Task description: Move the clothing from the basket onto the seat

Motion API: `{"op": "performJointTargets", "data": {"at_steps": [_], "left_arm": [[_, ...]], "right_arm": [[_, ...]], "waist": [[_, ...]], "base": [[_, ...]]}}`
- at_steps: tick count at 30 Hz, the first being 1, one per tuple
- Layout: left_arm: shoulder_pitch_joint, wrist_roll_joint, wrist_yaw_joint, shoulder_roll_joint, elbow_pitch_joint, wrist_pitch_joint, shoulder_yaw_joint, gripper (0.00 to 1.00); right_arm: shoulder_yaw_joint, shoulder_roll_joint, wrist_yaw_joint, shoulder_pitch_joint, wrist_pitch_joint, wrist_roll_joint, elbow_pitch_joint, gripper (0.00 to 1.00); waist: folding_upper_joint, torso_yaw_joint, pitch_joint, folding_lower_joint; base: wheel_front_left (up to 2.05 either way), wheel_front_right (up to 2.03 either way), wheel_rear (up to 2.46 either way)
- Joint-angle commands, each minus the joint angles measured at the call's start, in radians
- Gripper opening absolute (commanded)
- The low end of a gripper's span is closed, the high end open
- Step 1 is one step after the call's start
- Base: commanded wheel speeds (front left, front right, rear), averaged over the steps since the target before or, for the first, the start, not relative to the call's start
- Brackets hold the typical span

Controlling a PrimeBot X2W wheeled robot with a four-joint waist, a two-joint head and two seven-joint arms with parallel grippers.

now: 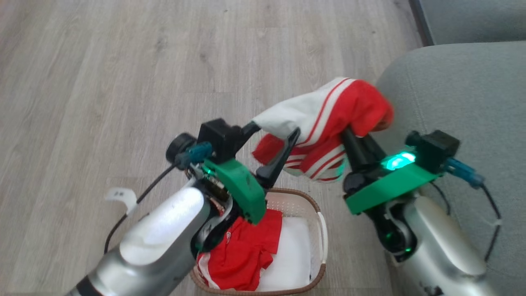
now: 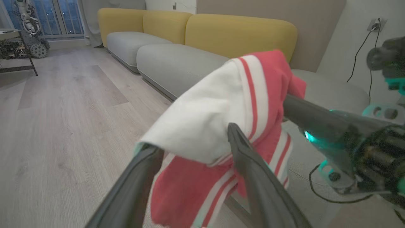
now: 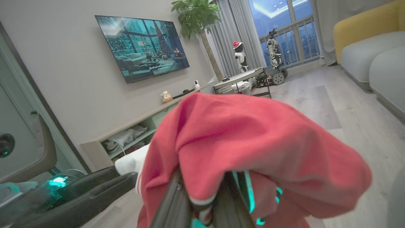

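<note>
**A:** What are we counting here?

**B:** We are counting two red garments, one basket, one white sheet, one seat and two grippers. The jersey [image 1: 328, 111] is hanging in the air above the basket [image 1: 316, 209], carried by the right gripper alone. The shorts [image 1: 242, 250] are lying inside the basket, partly over the white sheet [image 1: 294, 246].

**A:** How is the right gripper holding it?

**B:** The right gripper [image 3: 202, 193] is pinching the jersey's red end, with its fingers close together under the cloth. The left gripper [image 1: 275, 129] is standing with its fingers spread wide, and the white panel is draping over one fingertip.

**A:** What edges and room are we seeing?

**B:** The jersey's red end is hovering at the rounded corner of the seat [image 1: 460, 90]; we are not able to tell whether it is touching. The basket is sitting on the wood floor [image 1: 123, 82] near the seat's edge, with a strip of floor between them. Wide floor is stretching away to the left and ahead.
</note>
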Motion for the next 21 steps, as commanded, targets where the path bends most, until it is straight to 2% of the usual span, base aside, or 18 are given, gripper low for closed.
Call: {"op": "performJointTargets", "data": {"at_steps": [1, 9, 21], "left_arm": [[-0.025, -0.003, 0.006, 0.026, -0.033, -0.009, 0.032, 1.00], [0.015, 0.009, 0.013, 0.043, -0.069, -0.042, 0.018, 1.00], [0.036, 0.050, 0.037, 0.078, -0.100, -0.084, 0.007, 1.00]], "right_arm": [[-0.003, -0.007, 0.000, -0.010, -0.014, -0.013, -0.048, 0.00], [-0.096, -0.065, 0.000, 0.030, -0.014, -0.066, -0.133, 0.00], [-0.170, -0.117, 0.000, 0.096, -0.014, -0.117, -0.215, 0.00]], "waist": [[-0.0001, -0.011, -0.004, 0.0000], [-0.0001, -0.089, -0.012, 0.0000], [-0.0001, -0.281, 0.011, 0.0000]], "base": [[0.00, 0.00, 0.00], [0.00, 0.00, 0.00], [0.00, 0.00, 0.00]]}}
